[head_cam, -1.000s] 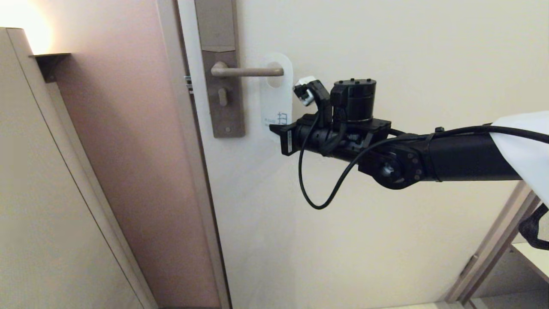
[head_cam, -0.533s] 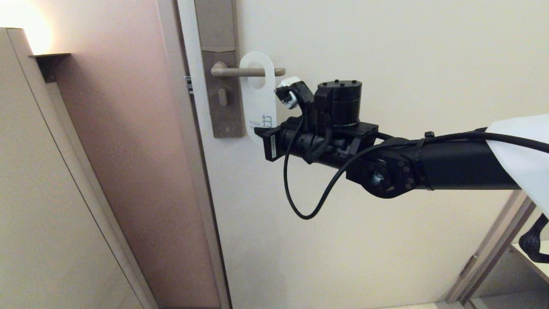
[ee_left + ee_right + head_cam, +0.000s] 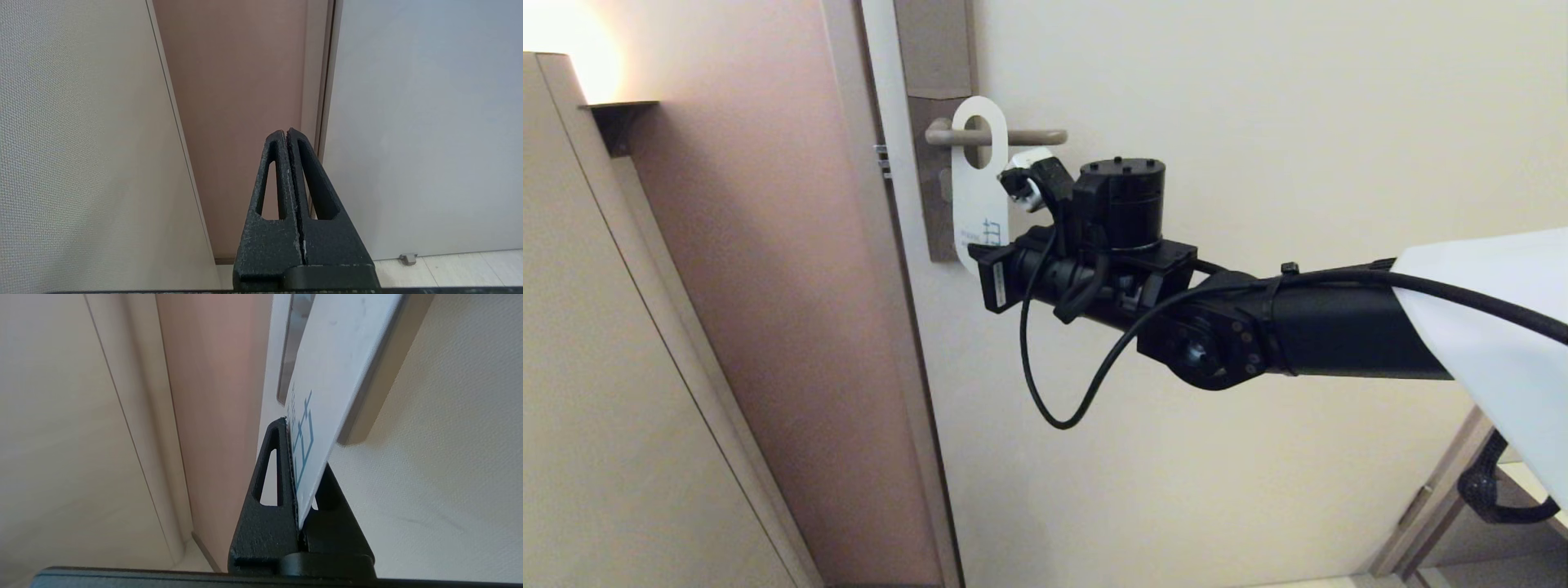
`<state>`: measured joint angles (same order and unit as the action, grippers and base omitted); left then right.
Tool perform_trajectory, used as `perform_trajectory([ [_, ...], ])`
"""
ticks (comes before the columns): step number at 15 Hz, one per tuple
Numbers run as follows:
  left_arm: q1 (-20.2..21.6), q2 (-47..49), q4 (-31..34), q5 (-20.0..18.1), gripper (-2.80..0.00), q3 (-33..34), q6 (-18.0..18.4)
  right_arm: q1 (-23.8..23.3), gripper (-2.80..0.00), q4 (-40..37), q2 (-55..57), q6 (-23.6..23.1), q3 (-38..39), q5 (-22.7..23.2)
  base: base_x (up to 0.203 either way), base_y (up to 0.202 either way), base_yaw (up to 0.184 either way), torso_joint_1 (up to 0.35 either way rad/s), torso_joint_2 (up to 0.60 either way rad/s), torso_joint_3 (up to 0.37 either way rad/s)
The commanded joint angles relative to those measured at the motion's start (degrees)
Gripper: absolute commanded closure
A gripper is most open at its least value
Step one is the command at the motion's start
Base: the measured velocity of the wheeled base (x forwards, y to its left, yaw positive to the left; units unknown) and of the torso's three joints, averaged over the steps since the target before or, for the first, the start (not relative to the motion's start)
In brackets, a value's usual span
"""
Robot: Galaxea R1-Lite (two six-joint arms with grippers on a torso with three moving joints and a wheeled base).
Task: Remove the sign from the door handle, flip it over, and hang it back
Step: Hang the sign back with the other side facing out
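Observation:
The sign [image 3: 977, 184] shows its white side with blue print, and its oval hole is threaded on the door handle [image 3: 1029, 136], close to the lock plate [image 3: 935, 73]. My right gripper [image 3: 980, 249] is shut on the sign's lower end, just below the handle. In the right wrist view the sign [image 3: 327, 392] rises from between the shut fingers of my right gripper [image 3: 300, 465], beside the lock plate [image 3: 384, 375]. My left gripper [image 3: 286, 134] is shut and empty, out of the head view, facing the door frame low down.
The cream door [image 3: 1258, 122] fills the right. The brown door frame [image 3: 768, 245] and a beige wall panel [image 3: 605, 367] stand to the left. A black cable [image 3: 1045, 384] loops under my right wrist. A door stop [image 3: 407, 258] sits on the floor.
My right gripper has carried the sign to the left along the lever, from its free tip to near the lock plate. The sign has turned more edge-on.

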<state>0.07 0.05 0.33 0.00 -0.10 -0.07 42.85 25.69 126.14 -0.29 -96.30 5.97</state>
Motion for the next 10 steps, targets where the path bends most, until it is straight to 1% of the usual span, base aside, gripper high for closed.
perform_trajectory([
  [1,0.01,0.04,0.02,0.00,0.00,0.01,-0.01,0.13,0.00,0.15,1.04,-0.06,-0.08,0.09,0.000,0.000,0.000,0.000,0.00,0.000],
  [3,0.01,0.04,0.02,0.00,0.00,0.01,-0.01,0.13,0.00,0.15,1.13,-0.06,-0.02,0.09,0.000,0.000,0.000,0.000,0.00,0.000],
  [4,0.01,0.04,0.02,0.00,0.00,0.01,-0.01,0.13,-2.80,0.15,1.14,-0.06,0.06,0.17,0.000,0.000,0.000,0.000,0.00,0.000],
  [8,0.01,0.04,0.02,0.00,0.00,0.01,-0.01,0.20,-2.80,-0.02,0.84,0.12,1.08,0.26,0.000,0.000,0.000,0.000,0.00,0.000],
  [10,0.01,0.04,0.02,0.00,0.00,0.01,-0.01,0.62,-2.80,-0.09,-0.76,0.12,3.72,0.44,0.000,0.000,0.000,0.000,0.00,0.000],
])
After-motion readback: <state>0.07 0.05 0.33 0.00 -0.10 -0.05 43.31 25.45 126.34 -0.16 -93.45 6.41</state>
